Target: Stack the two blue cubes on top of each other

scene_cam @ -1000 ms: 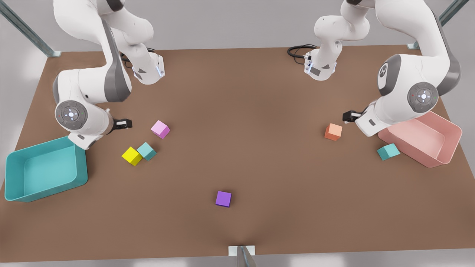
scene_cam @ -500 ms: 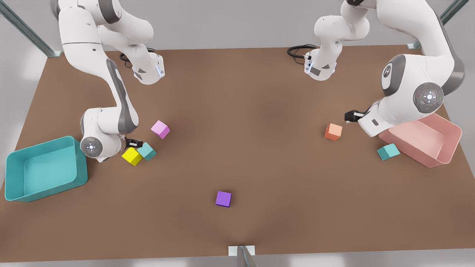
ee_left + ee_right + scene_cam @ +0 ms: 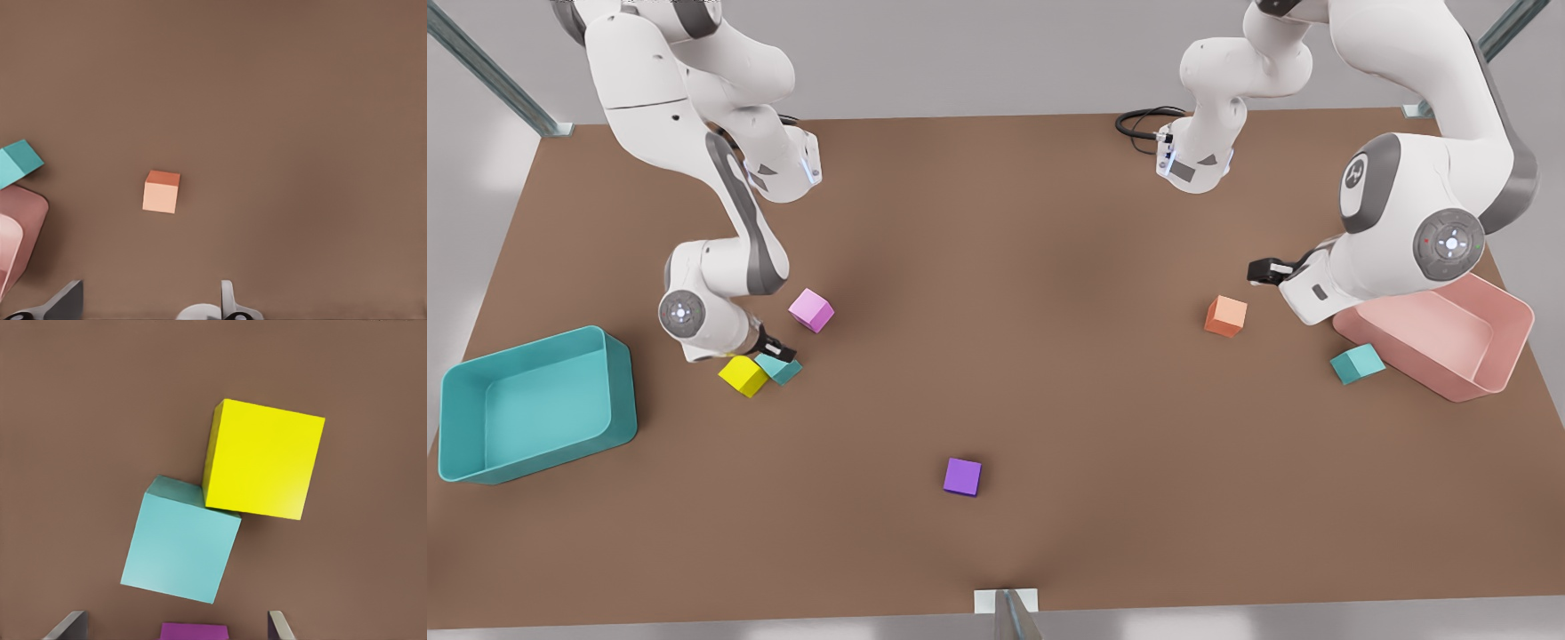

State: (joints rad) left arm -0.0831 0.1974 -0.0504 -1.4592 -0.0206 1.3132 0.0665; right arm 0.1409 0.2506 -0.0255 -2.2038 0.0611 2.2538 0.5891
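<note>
One blue cube lies at the front view's left, corner to corner with a yellow cube. My right gripper hangs low just above this blue cube, open, its fingers spread wider than the cube and holding nothing. The second blue cube rests by the pink bin at the front view's right. My left gripper hovers open and empty near an orange cube.
A pink cube sits just behind the right gripper. A purple cube lies in the middle near the table's front edge. A large teal bin stands at the front view's far left. The pink bin's corner shows near the left gripper.
The right arm has swung towards the front view's right and come down, from beside the teal bin to over the blue cube by the yellow one. The left arm has barely shifted.
</note>
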